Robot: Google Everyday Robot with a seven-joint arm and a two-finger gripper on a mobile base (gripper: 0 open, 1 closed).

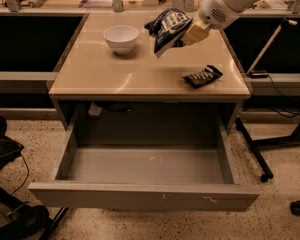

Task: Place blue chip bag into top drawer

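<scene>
Hovering above table (140, 70), gripper (186, 35) clasps blue chip bag (167, 26); drawer (140, 197) open.

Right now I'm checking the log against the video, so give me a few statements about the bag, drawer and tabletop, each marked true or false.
1. The end effector grips the chip bag above the table. True.
2. The drawer is closed. False: it is pulled open.
3. The bowl sits in the drawer. False: it stands on the table, and nothing shows in the drawer.
4. The black packet lies on the table, apart from the bowl. True.
</scene>
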